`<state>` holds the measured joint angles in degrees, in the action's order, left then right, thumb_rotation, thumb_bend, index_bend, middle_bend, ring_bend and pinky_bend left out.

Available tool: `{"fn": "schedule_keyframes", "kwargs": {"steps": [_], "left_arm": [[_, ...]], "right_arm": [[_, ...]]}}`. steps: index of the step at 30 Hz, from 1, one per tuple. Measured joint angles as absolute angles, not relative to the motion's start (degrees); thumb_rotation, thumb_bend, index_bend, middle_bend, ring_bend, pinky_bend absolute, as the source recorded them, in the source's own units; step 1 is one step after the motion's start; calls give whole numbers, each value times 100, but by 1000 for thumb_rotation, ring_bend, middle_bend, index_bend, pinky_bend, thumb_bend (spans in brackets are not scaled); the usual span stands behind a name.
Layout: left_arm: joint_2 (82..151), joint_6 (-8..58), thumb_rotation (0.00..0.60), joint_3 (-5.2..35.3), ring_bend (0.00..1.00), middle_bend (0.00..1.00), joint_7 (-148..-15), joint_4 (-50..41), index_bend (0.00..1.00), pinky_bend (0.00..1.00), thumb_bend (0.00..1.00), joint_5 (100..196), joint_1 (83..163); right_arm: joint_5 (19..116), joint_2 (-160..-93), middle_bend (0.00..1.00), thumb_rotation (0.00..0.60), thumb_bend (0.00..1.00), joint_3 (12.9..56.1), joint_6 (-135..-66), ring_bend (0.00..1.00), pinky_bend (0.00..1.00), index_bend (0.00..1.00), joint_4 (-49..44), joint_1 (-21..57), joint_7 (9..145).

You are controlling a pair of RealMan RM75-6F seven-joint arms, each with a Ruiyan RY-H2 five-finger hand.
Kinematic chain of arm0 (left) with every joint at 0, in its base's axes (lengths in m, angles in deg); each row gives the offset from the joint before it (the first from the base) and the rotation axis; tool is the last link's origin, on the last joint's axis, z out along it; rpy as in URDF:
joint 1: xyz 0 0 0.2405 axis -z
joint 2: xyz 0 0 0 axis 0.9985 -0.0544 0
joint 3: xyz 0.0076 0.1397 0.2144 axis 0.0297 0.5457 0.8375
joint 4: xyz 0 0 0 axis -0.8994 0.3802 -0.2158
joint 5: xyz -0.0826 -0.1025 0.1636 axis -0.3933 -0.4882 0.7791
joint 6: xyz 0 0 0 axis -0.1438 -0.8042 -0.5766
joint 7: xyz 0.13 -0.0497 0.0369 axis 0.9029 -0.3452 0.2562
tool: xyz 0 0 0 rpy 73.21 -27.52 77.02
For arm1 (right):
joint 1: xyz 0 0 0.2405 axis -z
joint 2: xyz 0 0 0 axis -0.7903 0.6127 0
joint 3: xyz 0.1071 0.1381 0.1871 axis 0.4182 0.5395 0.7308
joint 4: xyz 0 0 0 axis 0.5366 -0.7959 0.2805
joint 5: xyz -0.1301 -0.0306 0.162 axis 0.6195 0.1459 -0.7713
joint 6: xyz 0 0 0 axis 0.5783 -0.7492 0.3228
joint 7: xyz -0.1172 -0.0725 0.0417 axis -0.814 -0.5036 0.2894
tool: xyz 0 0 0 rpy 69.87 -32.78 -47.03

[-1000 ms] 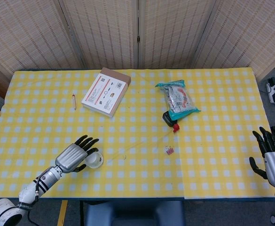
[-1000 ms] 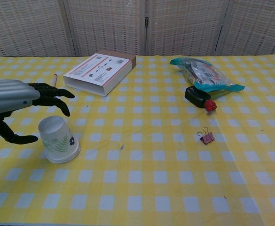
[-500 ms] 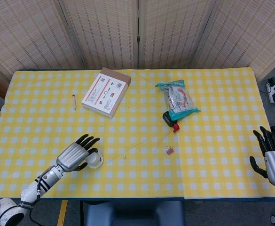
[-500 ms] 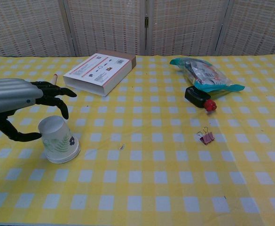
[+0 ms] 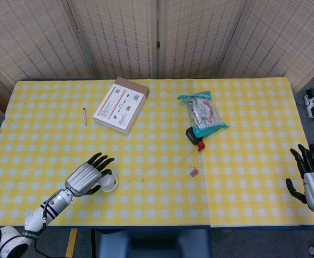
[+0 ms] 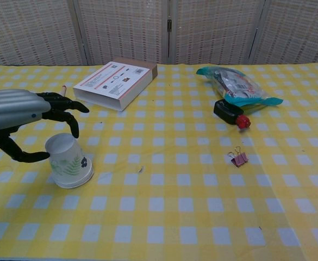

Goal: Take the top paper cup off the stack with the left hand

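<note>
An upturned white paper cup stack (image 6: 69, 161) with a green leaf print stands on the yellow checked table (image 6: 175, 206), near its front left. From above the paper cup stack (image 5: 110, 183) is half hidden by my left hand (image 5: 86, 177). In the chest view my left hand (image 6: 23, 117) arches over the cup, its thumb against the cup's left wall and its fingers curved just above the top, not closed around it. My right hand (image 5: 312, 180) hangs off the table's right edge with fingers spread and nothing in it.
A flat cardboard box (image 6: 115, 84) lies at the back left with a thin stick (image 5: 85, 115) beside it. A teal snack bag (image 6: 237, 87), a black object with a red cap (image 6: 230, 113) and a pink binder clip (image 6: 238, 158) lie to the right.
My left hand has drawn in on the cup: the thumb has come against its left wall, and the cup has shifted slightly right. The right hand has barely moved.
</note>
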<state>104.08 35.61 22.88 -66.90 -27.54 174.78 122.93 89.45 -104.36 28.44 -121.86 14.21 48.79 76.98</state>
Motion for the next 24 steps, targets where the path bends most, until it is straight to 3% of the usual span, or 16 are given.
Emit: {"fn": "schedule_keyframes", "kwargs": {"steps": [24], "left_arm": [[9481,2685,600,2256,81,111,-7370,-3548,367,23,423,17907,12068]], "right_arm": [[8995,-10391,0,600,454,2853,-12278,40,0,0,1554,4901,7622]]}}
